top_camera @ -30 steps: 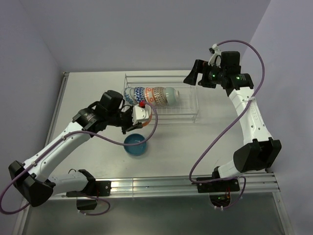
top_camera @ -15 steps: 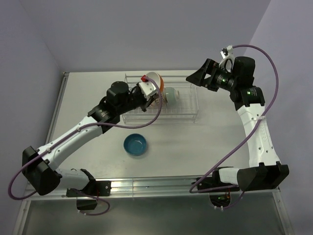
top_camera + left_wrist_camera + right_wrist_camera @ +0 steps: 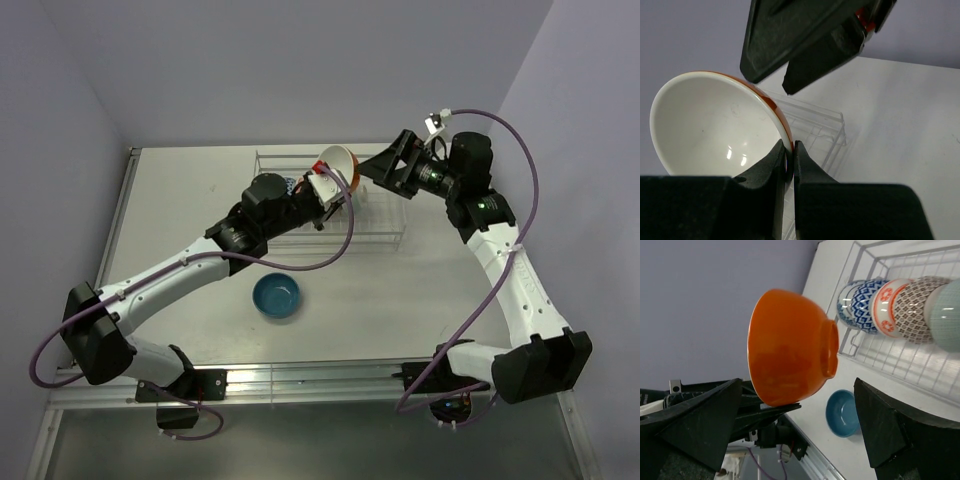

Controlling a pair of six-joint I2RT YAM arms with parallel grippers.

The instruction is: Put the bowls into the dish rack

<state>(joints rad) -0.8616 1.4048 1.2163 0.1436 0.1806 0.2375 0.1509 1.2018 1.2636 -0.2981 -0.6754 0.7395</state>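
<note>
My left gripper (image 3: 331,183) is shut on the rim of a plain orange bowl (image 3: 338,161) with a white inside (image 3: 710,125), held in the air above the dish rack (image 3: 385,215). In the left wrist view my jaws pinch that rim (image 3: 789,156). My right gripper (image 3: 373,171) is open, its fingertips just short of the orange bowl (image 3: 790,347). Standing in the dish rack (image 3: 875,355) are a blue-and-white bowl (image 3: 867,305), an orange-red patterned bowl (image 3: 888,307), a grey-brown bowl (image 3: 919,302) and a pale green bowl (image 3: 947,315).
A teal bowl (image 3: 276,296) sits upright on the table in front of the rack, also visible in the right wrist view (image 3: 842,412). The left arm (image 3: 200,262) stretches diagonally across the table and covers the rack's left part. The metal rail (image 3: 320,380) runs along the near edge.
The left arm has lifted the orange bowl from the rack's front edge up and to the right over the rack. The right gripper has swung left to come up close to it.
</note>
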